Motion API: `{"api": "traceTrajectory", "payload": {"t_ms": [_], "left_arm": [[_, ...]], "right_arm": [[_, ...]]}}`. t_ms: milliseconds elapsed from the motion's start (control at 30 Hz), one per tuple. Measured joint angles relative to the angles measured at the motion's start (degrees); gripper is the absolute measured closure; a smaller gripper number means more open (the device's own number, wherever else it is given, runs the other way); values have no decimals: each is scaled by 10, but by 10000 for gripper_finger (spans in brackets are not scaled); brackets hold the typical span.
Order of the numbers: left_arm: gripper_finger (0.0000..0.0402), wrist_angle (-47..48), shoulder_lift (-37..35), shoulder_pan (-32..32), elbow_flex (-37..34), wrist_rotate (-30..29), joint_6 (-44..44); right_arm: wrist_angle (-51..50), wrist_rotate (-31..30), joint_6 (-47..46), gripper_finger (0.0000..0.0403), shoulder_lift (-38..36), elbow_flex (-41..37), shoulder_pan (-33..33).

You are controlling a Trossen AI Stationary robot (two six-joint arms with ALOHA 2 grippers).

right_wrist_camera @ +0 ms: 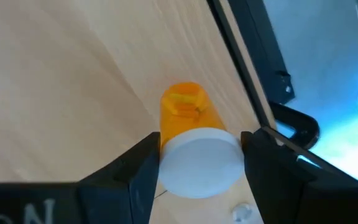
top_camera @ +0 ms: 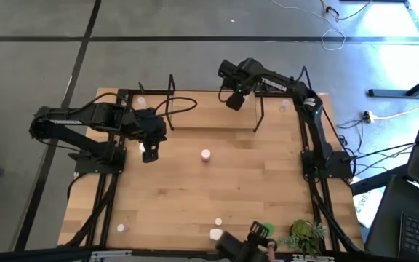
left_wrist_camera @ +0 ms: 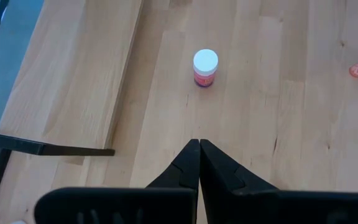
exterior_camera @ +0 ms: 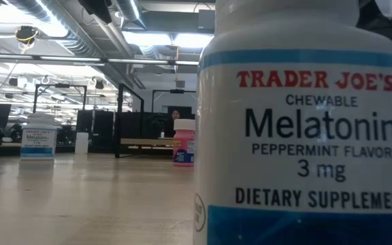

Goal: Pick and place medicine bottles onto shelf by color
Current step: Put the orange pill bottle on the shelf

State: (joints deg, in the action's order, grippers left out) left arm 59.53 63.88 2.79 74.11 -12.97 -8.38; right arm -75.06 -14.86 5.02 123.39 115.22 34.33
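Note:
My right gripper [top_camera: 233, 98] is over the shelf [top_camera: 195, 121] at the table's far side, shut on an orange medicine bottle [right_wrist_camera: 187, 112] with a white cap. My left gripper [left_wrist_camera: 199, 163] is shut on nothing, above the table's left part [top_camera: 150, 153]. Ahead of it a pink, white-capped bottle [left_wrist_camera: 205, 67] stands upright on the tabletop [top_camera: 206, 155]. Near the front edge stand more small bottles [top_camera: 217, 233], one of them green [top_camera: 268, 229]. In the low view, one white labelled bottle [exterior_camera: 305, 136] fills the picture's right half. My right gripper pinches the orange bottle at its white cap end [right_wrist_camera: 201, 163], one finger [right_wrist_camera: 140, 169] on each side. The fingers come from above, pointing steeply down. The bottle hangs cap up, its orange bottom [right_wrist_camera: 182, 101] toward the shelf's light board; whether it touches the board I cannot tell.
The shelf's black wire uprights [top_camera: 172, 86] rise at its ends. Single small bottles stand at the table's far left [top_camera: 142, 102], far right [top_camera: 284, 107] and near left [top_camera: 121, 228]. A leafy plant [top_camera: 308, 234] sits at the near right corner.

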Motion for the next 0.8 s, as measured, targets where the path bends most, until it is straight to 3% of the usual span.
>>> {"api": "traceTrajectory", "payload": {"t_ms": [800], "left_arm": [[401,0,0,0,0,0,0]], "right_arm": [[-2,29,16,175,5,0,4]]}}
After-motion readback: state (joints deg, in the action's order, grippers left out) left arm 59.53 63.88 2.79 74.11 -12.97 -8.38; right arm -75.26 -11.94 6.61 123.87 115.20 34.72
